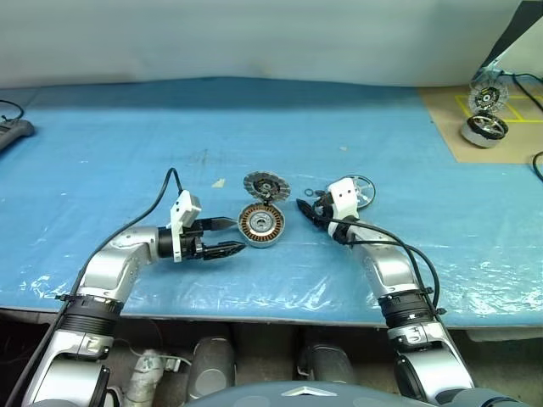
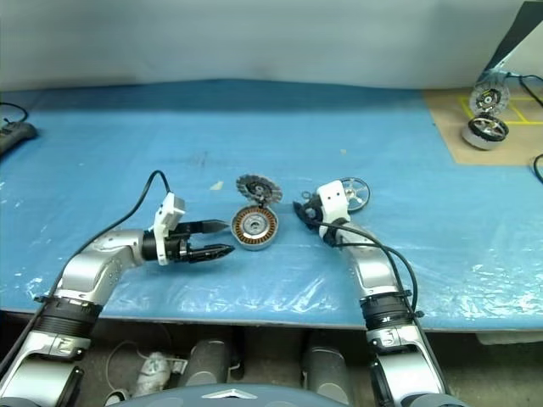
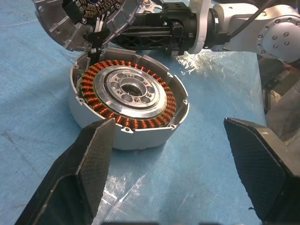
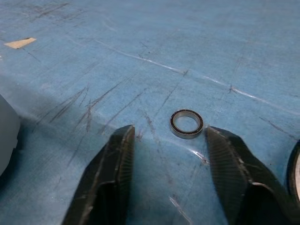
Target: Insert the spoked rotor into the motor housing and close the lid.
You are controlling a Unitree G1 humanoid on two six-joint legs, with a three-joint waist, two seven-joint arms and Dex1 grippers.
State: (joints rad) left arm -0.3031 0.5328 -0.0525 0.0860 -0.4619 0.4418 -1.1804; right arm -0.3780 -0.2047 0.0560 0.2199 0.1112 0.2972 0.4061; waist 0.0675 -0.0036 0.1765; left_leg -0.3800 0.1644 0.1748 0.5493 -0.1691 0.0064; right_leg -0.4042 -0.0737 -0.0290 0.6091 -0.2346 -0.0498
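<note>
Spoked rotor (image 1: 360,190) lies flat on blue mat (image 1: 102,153), just behind right gripper (image 1: 307,209), not yet picked up. Housing (image 1: 260,224) sits between both arms, copper windings exposed; lid (image 1: 265,186) tipped back on rim, leaving cavity free for rotor.

Left gripper (image 1: 232,236) beside housing, fingers apart, empty, probably ready to steady it. Right fingers part-spread, empty, straddling small loose ring (image 4: 186,123) on mat.

Second motor (image 1: 484,129) far off on brown board.

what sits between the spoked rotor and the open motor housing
The right gripper and its wrist sit on the blue sheet between the spoked rotor and the motor housing. The lid stands tilted open, leaving the housing's top uncovered.
</note>
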